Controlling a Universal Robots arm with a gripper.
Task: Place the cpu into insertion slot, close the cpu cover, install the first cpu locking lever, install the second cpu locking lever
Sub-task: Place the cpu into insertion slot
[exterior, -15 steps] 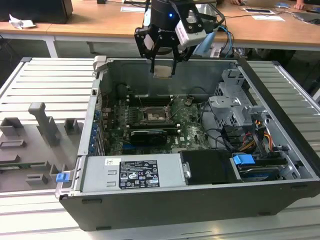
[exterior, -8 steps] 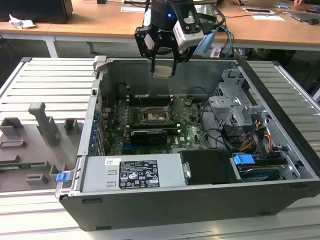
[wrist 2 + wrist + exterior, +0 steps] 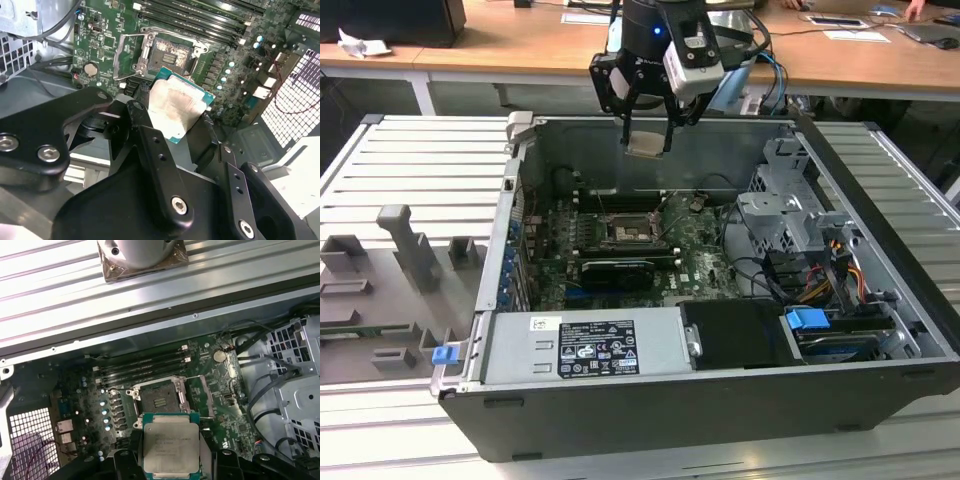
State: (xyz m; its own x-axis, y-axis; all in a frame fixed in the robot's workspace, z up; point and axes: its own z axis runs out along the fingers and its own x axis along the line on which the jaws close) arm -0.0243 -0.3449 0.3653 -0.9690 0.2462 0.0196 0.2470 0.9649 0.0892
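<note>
And there was the gripper (image 3: 648, 140), jaws clenched on the cpu (image 3: 646, 146), hanging above the open computer case (image 3: 720, 395) near its far wall. The chip's pale metal face showed flat between the black fingers (image 3: 150, 145) in the second wrist view. Down on the green motherboard (image 3: 705, 262) the insertion slot (image 3: 625, 232) lay bare, well below the chip and apart from it, just beside the long memory slots (image 3: 145, 367), and the cpu cover (image 3: 117, 60) lay folded open along one edge of the slot, its cut-out framing green board.
</note>
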